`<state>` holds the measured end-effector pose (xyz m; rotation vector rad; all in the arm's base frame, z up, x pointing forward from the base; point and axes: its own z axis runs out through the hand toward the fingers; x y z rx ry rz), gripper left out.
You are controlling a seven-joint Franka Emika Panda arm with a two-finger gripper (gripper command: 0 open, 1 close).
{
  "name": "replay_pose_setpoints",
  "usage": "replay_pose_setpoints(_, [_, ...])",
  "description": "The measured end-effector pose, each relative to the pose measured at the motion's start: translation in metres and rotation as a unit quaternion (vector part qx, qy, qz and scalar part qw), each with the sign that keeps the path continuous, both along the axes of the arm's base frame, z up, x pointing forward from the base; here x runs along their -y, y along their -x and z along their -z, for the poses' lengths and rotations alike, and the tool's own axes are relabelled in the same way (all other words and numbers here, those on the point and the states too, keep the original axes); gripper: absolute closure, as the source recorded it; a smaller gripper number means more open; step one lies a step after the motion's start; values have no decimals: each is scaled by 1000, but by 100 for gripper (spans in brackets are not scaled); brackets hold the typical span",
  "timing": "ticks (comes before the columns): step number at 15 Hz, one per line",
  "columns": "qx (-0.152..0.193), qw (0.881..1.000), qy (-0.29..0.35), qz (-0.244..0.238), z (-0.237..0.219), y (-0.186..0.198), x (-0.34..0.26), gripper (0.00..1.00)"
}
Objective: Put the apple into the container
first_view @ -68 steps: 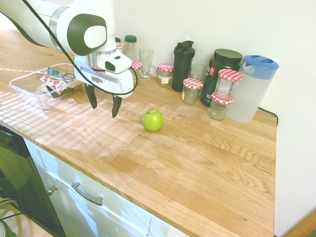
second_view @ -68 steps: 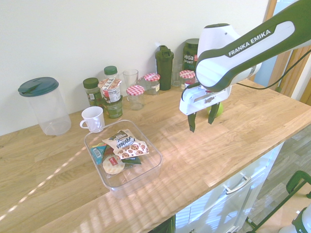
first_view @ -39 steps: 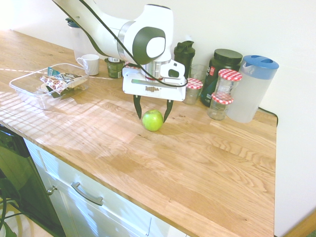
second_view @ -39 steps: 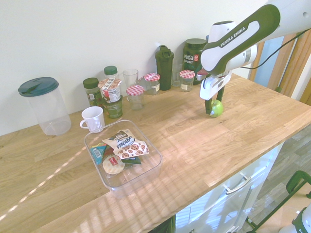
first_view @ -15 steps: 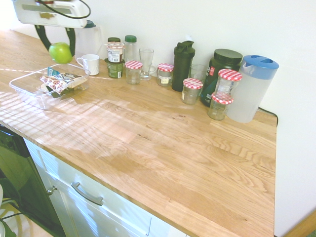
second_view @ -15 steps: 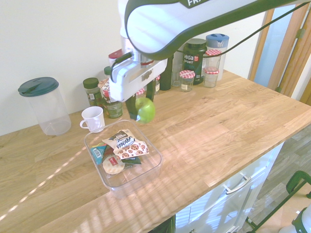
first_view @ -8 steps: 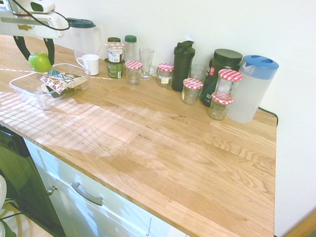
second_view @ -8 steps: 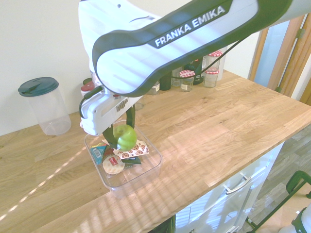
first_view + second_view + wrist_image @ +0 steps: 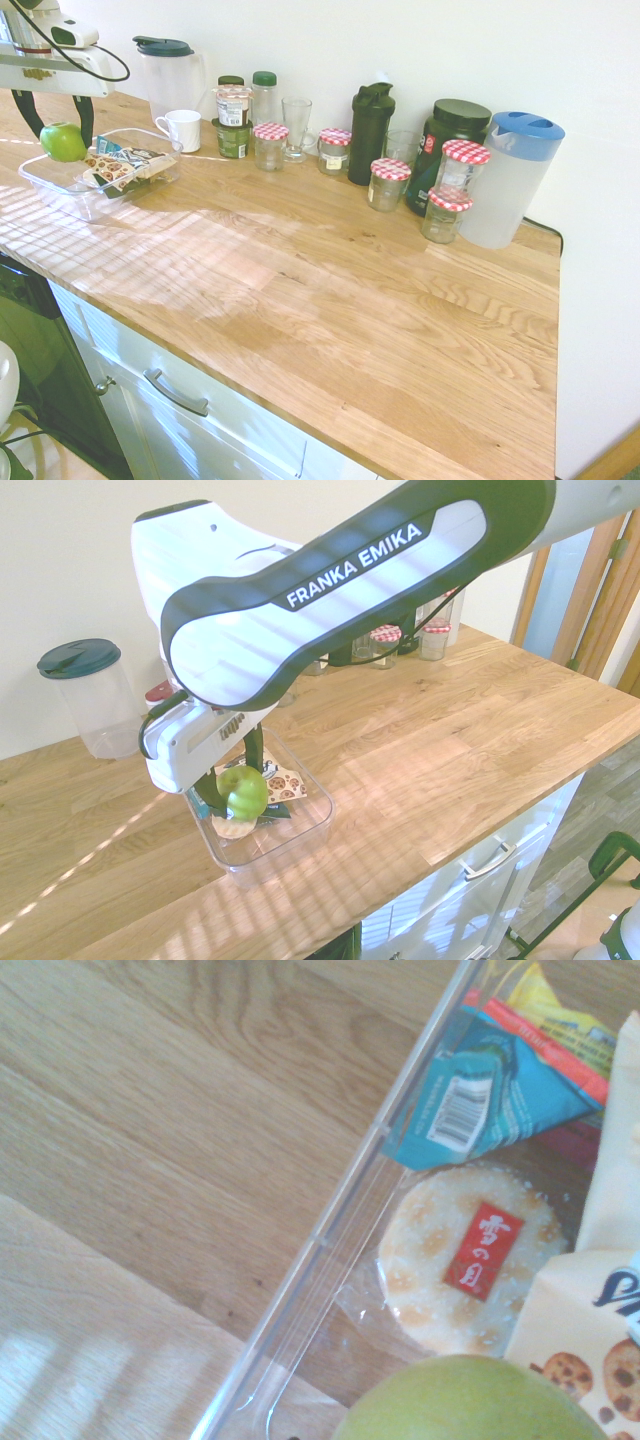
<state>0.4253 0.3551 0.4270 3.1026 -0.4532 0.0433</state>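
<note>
The bright-green apple (image 9: pixel 63 141) (image 9: pixel 242 792) (image 9: pixel 470 1400) hangs between the two dark fingers of my gripper (image 9: pixel 58 135) (image 9: pixel 232 788), which is shut on it. It is held over the clear plastic container (image 9: pixel 45 183) (image 9: pixel 310 823) (image 9: pixel 330 1260), just above the snack packets (image 9: pixel 283 780) inside. In the wrist view a round rice cracker (image 9: pixel 465 1257) and a blue packet (image 9: pixel 480 1100) lie in the container beneath the apple.
A white mug (image 9: pixel 184 129) and a clear jug with a dark lid (image 9: pixel 166 75) (image 9: pixel 87 697) stand behind the container. Bottles, red-checked-lid jars (image 9: pixel 388 184) and a blue-lidded jug (image 9: pixel 510 178) line the back wall. The counter's front edge (image 9: pixel 230 380) runs along below.
My gripper has carried the apple from above the container's far side across and lower, so it now hangs low over the packets inside.
</note>
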Motion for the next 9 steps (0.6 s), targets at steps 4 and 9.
replay_pose_setpoints(4, [-14,1000,4,10,15,2,-5,100])
replay_pose_setpoints(9, [-31,999,15,34,38,5,1,0])
